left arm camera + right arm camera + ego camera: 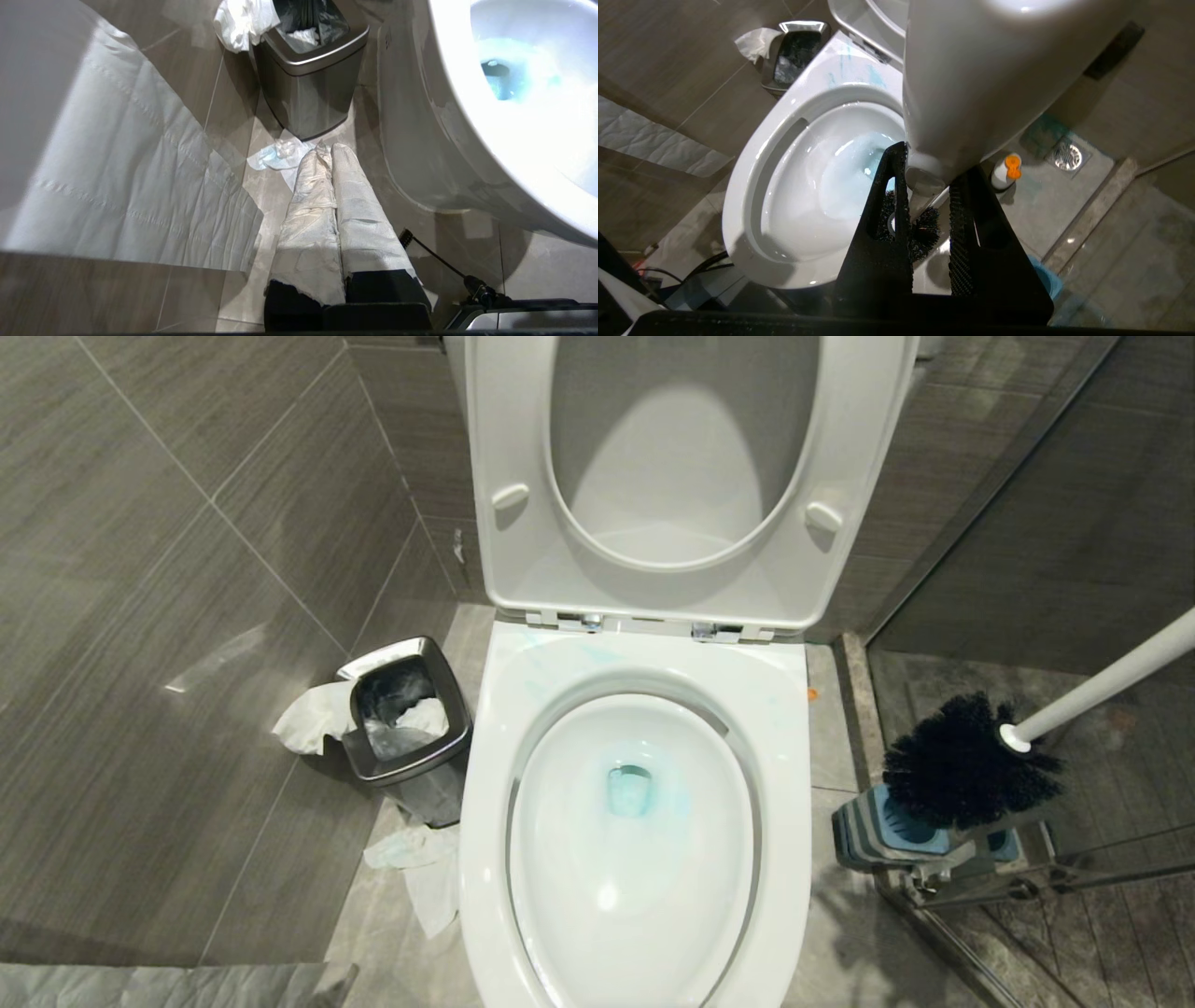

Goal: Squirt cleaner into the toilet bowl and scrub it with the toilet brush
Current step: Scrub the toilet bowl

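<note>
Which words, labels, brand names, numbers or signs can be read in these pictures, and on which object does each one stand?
None: no text can be read in any view.
The toilet bowl, its raised seat and the toilet brush carry no marking.
The steel bin and the striped brush holder show no label.
The small bottle with the orange cap shows no label that can be read.

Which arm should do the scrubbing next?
Right. Its pincer is shut on the toilet brush, whose head hangs above the holder beside the toilet bowl. The left pincer is shut, empty, near the floor.
</note>
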